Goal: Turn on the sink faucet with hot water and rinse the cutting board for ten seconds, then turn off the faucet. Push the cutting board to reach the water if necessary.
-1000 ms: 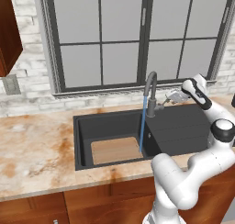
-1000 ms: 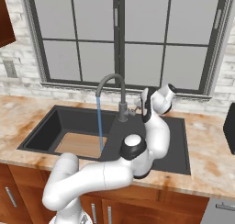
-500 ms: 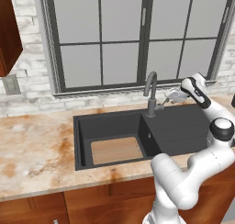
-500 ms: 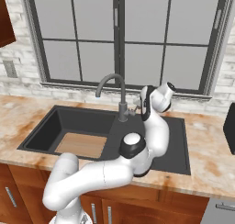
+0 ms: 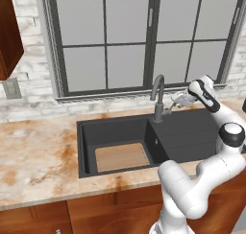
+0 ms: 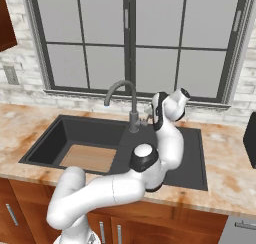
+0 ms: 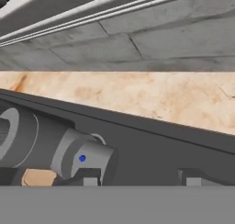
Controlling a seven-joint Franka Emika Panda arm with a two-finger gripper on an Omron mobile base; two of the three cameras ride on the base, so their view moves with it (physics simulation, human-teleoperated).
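The blue stream has gone from the slim grey metal gooseneck faucet (image 5: 157, 98): water off, rinsing apparently finished. The fingers (image 5: 176, 101) sit apart beside its side lever. The thin tan wooden cutting board (image 5: 122, 157) lies flat in the dark charcoal sink (image 5: 86, 149).

faucet handle (image 7: 85, 159) with blue dot, marble counter (image 7: 137, 97)

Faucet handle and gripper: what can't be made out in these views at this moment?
- Whether the fingers touch the faucet handle: hand view cuts them off at its bottom edge.
- Gripper jaws: too small in the left base view; the robot's own hand covers them in the right base view.
- Near edge of the cutting board: hidden by the arm in the right base view.
- Wetness of the board: not discernible.
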